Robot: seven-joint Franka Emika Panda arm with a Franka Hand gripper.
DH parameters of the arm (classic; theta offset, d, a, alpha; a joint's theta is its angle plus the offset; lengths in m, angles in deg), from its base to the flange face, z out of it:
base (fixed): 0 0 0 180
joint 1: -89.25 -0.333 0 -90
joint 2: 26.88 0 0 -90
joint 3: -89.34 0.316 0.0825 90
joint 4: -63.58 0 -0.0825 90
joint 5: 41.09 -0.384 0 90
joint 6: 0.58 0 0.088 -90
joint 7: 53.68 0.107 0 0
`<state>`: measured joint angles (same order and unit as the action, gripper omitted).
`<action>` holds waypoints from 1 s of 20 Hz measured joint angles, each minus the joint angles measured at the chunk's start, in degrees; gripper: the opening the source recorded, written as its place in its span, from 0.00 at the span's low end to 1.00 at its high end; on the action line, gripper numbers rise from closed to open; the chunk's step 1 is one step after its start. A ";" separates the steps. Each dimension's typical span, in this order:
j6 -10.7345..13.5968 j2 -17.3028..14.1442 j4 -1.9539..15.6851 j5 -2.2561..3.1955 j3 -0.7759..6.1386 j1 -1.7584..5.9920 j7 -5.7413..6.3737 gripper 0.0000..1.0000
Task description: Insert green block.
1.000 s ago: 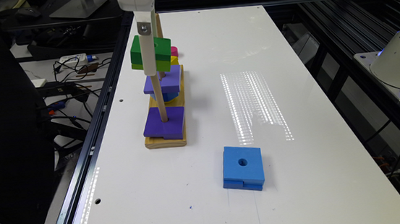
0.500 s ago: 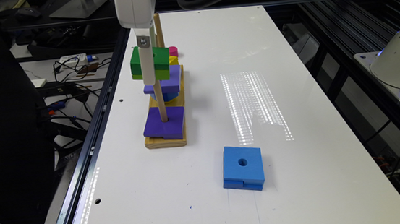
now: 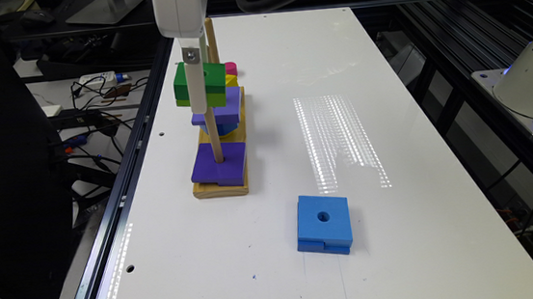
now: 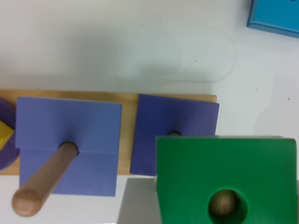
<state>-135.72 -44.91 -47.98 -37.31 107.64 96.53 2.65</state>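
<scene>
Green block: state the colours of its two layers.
The green block is dark green over a lime green lower layer, clearest in the exterior view.

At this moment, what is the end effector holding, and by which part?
The green block, lifted above the board with a peg tip in its centre hole. The white finger crosses its near side face.

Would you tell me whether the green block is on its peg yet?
On: the peg tip shows inside the green block hole; block sits high.

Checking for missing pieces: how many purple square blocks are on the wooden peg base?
2. One purple square block lies flat at the base's near end; another purple square block sits higher on the middle peg. Others may be hidden behind.
</scene>
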 joint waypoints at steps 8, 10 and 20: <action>-0.32 -0.47 0.02 0.13 -0.01 0.00 0.00 0.00; -0.32 -0.47 0.02 0.13 -0.02 0.00 0.00 0.00; -1.02 -1.50 0.02 0.37 -0.06 0.00 0.00 0.00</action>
<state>-136.74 -46.41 -47.96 -36.94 107.58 96.53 2.65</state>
